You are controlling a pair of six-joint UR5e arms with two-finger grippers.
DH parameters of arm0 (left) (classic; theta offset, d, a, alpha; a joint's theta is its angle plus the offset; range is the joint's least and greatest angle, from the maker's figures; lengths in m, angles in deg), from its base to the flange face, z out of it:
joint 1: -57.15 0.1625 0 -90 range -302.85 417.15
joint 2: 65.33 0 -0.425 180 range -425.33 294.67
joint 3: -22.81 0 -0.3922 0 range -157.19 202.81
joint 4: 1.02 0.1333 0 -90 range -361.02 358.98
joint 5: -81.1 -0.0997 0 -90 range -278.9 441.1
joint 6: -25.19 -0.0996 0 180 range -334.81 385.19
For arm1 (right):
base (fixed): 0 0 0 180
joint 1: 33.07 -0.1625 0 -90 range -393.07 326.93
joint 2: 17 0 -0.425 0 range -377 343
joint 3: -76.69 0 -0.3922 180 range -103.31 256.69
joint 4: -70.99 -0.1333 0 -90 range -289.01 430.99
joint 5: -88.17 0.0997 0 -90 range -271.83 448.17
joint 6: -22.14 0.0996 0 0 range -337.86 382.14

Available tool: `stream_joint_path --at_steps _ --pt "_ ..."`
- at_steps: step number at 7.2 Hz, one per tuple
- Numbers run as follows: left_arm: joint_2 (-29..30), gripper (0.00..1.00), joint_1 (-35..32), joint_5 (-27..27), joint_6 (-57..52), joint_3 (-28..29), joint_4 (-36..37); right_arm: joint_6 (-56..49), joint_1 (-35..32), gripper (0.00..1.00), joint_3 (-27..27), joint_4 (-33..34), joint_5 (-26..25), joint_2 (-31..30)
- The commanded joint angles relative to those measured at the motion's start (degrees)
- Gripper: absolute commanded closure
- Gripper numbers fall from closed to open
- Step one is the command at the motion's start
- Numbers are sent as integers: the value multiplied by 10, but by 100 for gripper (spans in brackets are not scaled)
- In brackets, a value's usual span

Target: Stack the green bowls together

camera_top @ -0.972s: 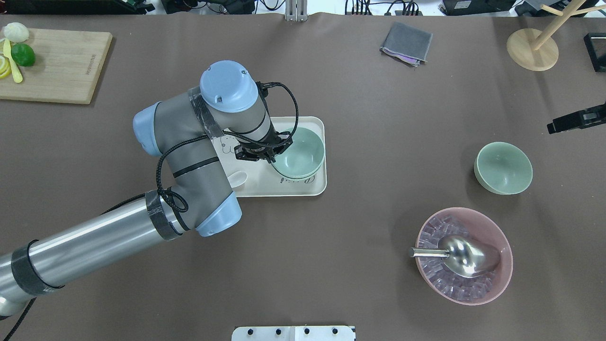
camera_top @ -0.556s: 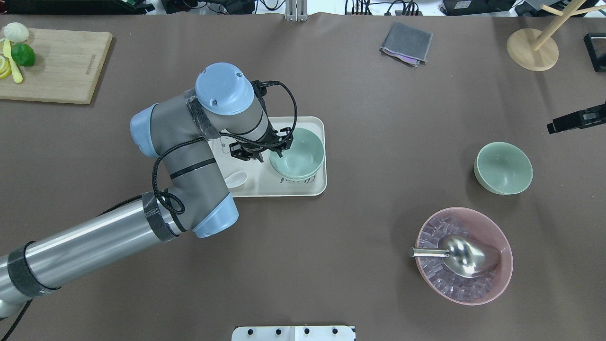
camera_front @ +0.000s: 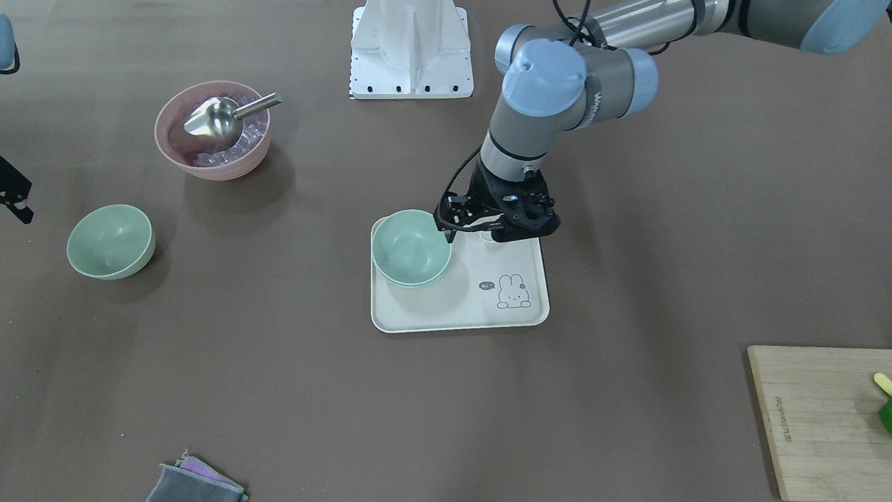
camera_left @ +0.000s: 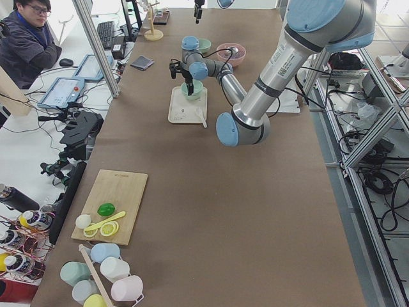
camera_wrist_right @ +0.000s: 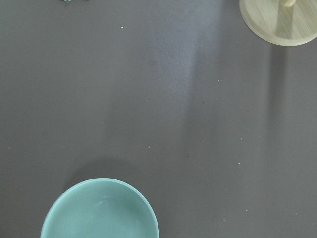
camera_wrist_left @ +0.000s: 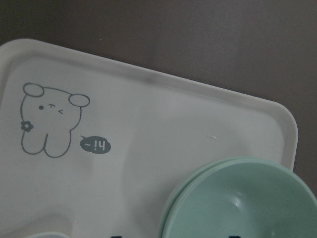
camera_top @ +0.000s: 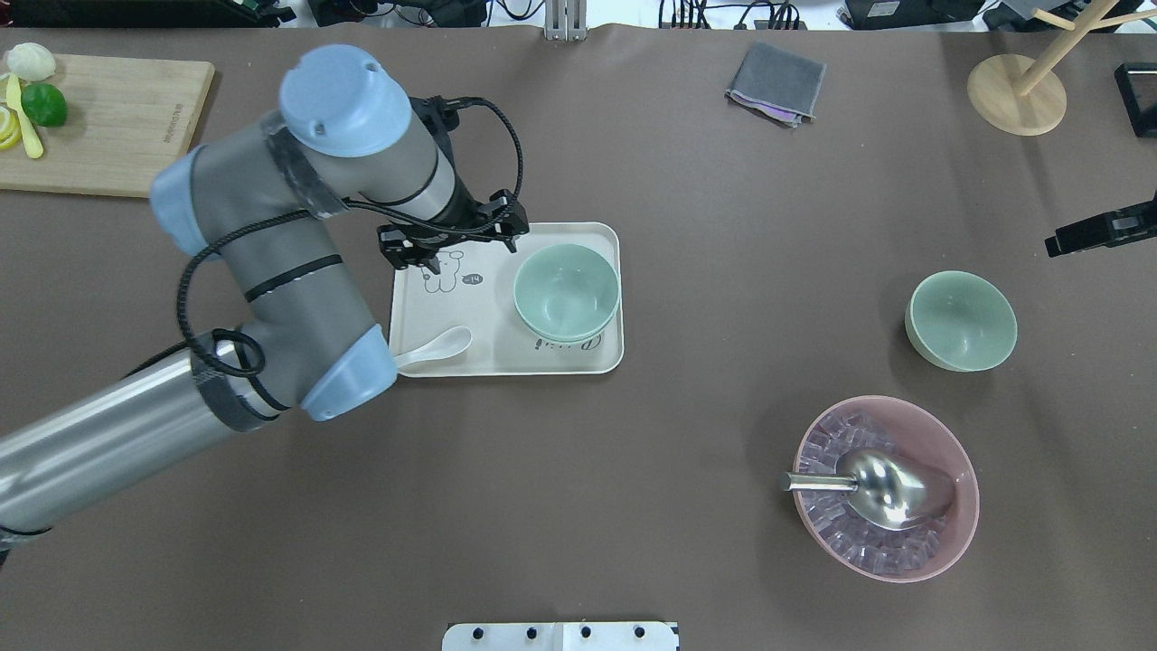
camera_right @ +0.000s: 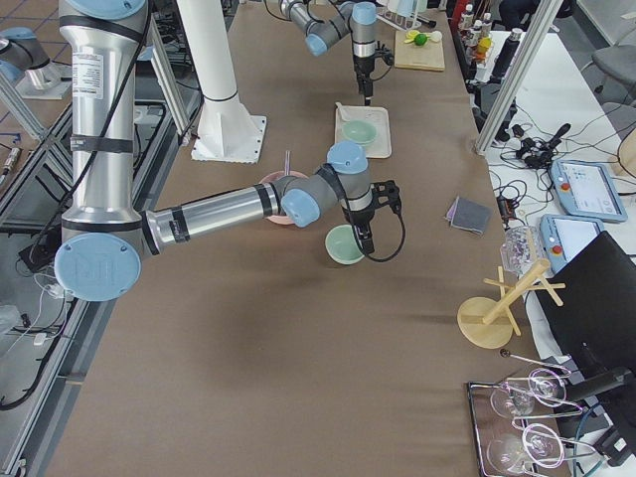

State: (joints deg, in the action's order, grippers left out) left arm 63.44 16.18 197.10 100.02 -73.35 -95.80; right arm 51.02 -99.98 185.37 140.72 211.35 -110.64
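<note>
Bowls take up the front-facing view: two green ones sit nested, and this green stack (camera_front: 411,249) stands in a corner of the cream tray (camera_front: 456,312), while a third green bowl (camera_front: 111,240) stands alone on the brown table (camera_front: 662,279), well apart from it and near the pink bowl (camera_front: 209,159) with clear cubes and a metal scoop (camera_front: 219,118). The left gripper (camera_front: 496,230) hangs over the tray just beside the green stack, jaws spread wide, holding nothing. Overhead, the left gripper (camera_top: 449,249) is above the tray's (camera_top: 506,354) far edge by the bunny drawing, clear of the green stack (camera_top: 567,291); a white spoon (camera_top: 438,347) lies on the tray's near side. The third green bowl (camera_top: 961,321) stands upright far to the right. The right gripper (camera_top: 1098,231) shows there only as a dark shape at the frame's edge, so I cannot tell how its jaws stand. From the left end, the green stack (camera_left: 192,89) is small and far along the table. From the right end, the right gripper (camera_right: 365,237) hangs close over the third green bowl (camera_right: 345,245). The left wrist view shows two rims of the green stack (camera_wrist_left: 242,203) on the tray (camera_wrist_left: 148,114). The right wrist view shows the third green bowl (camera_wrist_right: 101,213) at the bottom edge and a wooden stand (camera_wrist_right: 280,22) at the top.
</note>
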Motion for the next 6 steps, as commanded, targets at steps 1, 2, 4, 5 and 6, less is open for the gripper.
stream_joint_path --at_steps 1,2,4,5,6 --pt "-109 2 -82 14 -206 -113 84 12 3 3 -30 -1 0 0" --pt "-167 2 -137 39 -324 -132 87 16 9 4 -36 -1 0 -1" --pt "-282 2 -278 192 -543 -106 87 50 37 9 -51 -1 -1 0" --pt "-332 2 -328 210 -604 -85 82 76 55 11 -58 -2 -7 0" --pt "-355 2 -356 206 -645 -91 81 97 73 15 -68 -2 -28 6"
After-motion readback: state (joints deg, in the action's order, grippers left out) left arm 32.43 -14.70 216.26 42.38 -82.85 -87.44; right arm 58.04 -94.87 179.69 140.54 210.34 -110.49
